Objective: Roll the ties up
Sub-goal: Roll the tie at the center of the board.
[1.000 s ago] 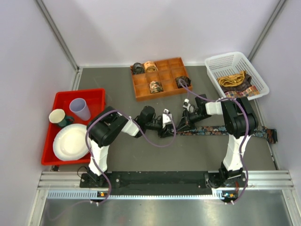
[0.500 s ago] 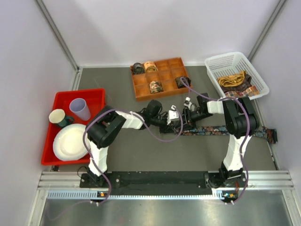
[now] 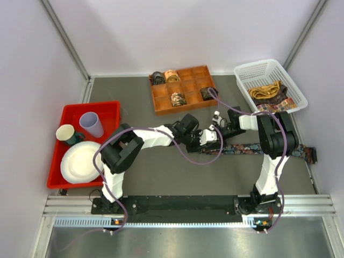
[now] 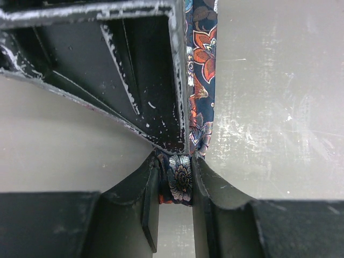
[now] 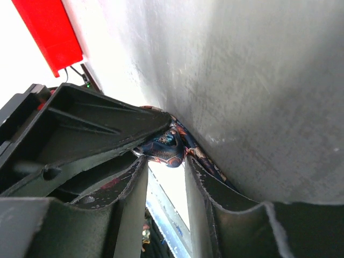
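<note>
Floral tie (image 4: 201, 70) edge in left claw (image 4: 175, 181)

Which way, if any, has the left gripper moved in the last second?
No. The left gripper only turned in place, below the right part of the orange tray.

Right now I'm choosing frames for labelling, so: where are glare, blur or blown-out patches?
Left wrist: the tie is sharp, the near foreground dark, patchy sheen on the table. Right wrist: blown-out white along the left edge and bottom middle, the tie in shadow. Top external: even light, nothing blurred.
</note>
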Robot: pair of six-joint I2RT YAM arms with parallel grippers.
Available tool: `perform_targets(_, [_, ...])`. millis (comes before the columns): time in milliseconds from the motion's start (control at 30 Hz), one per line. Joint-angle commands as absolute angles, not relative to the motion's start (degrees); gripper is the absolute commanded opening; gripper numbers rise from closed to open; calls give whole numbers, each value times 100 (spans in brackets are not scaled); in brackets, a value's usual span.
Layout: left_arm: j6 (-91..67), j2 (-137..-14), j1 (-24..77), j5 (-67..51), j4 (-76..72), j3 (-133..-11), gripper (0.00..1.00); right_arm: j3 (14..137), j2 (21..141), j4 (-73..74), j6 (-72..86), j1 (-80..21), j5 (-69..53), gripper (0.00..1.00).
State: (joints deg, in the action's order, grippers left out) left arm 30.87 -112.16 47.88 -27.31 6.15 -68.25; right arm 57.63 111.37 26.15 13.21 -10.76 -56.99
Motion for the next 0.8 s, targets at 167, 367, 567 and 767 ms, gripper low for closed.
perform_targets(167, [3296, -11636, 4992, -1652, 2416, -7022, 18, 5660, 10863, 2101, 1529, -1134, -5923, 35])
perform_targets(367, [3278, -11690, 5019, -1600, 2505, -7067, 18, 5590, 10644, 2092, 1635, -1187, -5863, 33])
perform_targets(567, [3261, -11777, 5036, -1608, 2514, -7119, 19, 5616, 10871, 1890, 1758, -1371, -5784, 32])
perform_targets(767, [3208, -11865, 5036, -1617, 2566, -7216, 19, 5590, 11232, 1907, 1618, -1503, -5582, 4])
